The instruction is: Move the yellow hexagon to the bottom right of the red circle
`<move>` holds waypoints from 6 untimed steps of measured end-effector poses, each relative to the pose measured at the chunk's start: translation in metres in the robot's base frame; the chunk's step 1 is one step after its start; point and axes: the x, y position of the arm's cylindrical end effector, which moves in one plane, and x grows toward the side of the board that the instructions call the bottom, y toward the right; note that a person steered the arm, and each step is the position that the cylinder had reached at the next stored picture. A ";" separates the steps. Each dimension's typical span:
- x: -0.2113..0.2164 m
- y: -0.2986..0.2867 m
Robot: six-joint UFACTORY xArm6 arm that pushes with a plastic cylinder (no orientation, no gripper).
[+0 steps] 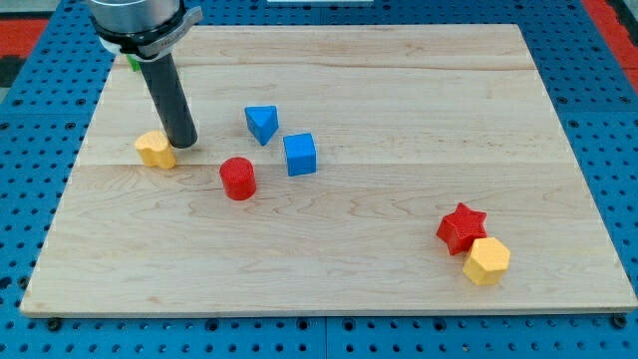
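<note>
The yellow hexagon [486, 260] lies near the board's bottom right, touching the red star [461, 228] just above and to its left. The red circle [238, 179] stands left of the board's middle. My tip [182, 143] rests on the board to the upper left of the red circle, right beside a second yellow block [156, 150] of unclear shape, on that block's upper right side. The tip is far from the yellow hexagon.
A blue triangle [261, 124] and a blue cube [299, 155] sit to the upper right of the red circle. A small green piece [132, 63] shows behind the rod at the top left. The wooden board [399, 90] lies on a blue pegboard.
</note>
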 end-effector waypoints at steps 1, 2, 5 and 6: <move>-0.002 -0.051; -0.005 -0.029; 0.094 0.011; 0.107 0.105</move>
